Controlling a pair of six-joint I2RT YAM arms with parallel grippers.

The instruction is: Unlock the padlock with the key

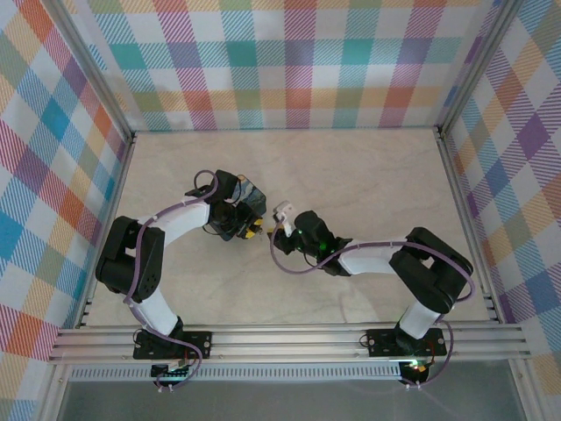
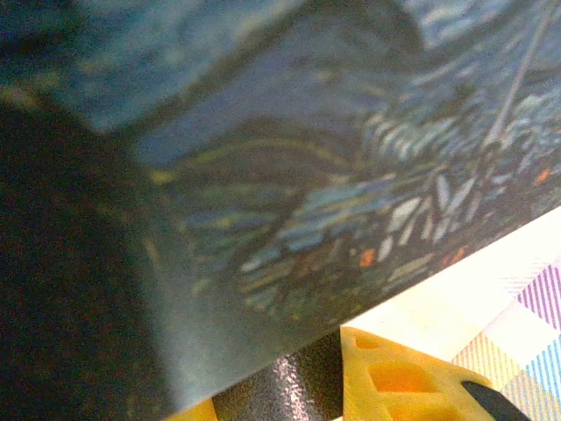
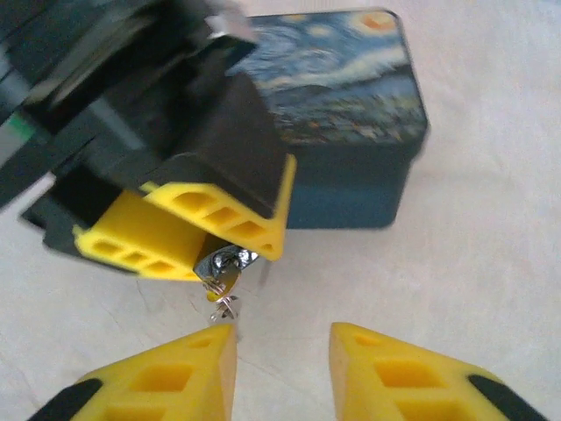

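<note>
- Left arm (image 1: 166, 224): it reaches from its base at the near left edge toward the middle of the table (image 1: 377, 175).
- Left gripper (image 3: 232, 256): in the right wrist view its two yellow fingers (image 3: 131, 244) lie close together, with their tips closed on a small metal object.
- Padlock (image 3: 221, 267): this small dark-and-silver item sits pinched at the tips of the left fingers, raised just above the table surface. It is in front of the tin and close to it.
- Silver piece (image 3: 224, 303): a thin bit of metal hangs directly under the padlock. Whether it is the key cannot be told.
- Blue tin (image 3: 351, 105): this is a box painted with a starry night scene. It stands on the table behind the left gripper with its lid on. In the left wrist view its painted side is very close to the camera, just above a yellow finger at the lower edge.
- Right gripper (image 3: 282, 338): its yellow fingers are spread, with bare table between them and nothing held. The left fingertip is just below the hanging silver piece; contact cannot be determined.
- Right arm (image 1: 386, 254): it extends from the near right edge toward the centre. The two grippers face each other there, near but apart.
</note>
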